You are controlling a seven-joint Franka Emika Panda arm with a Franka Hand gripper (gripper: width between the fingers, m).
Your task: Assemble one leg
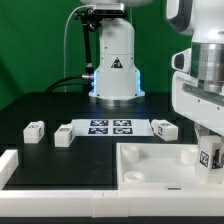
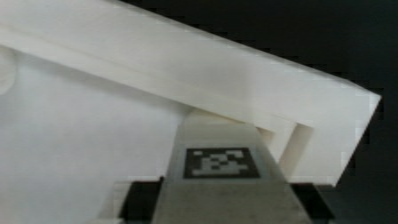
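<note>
Pinching the small white plastic tagged leg (image 2: 222, 160) between the fingers of the tool (image 1: 210, 152), over the large white square tray-like piece (image 1: 150, 165) at 4 o'clock in the exterior view. Lying loose on the black bench (image 1: 40, 105): three like blocks, at 9 o'clock (image 1: 35, 130), just inward (image 1: 64, 135), and at 3 o'clock (image 1: 163, 127), flanking the marker board (image 1: 108, 126).

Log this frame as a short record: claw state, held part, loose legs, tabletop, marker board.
claw: shut on a leg, tag facing the wrist camera
position: over the tabletop's corner at the exterior view's right
loose legs: three, at
marker board: flat between the loose legs
seated: cannot tell
</note>
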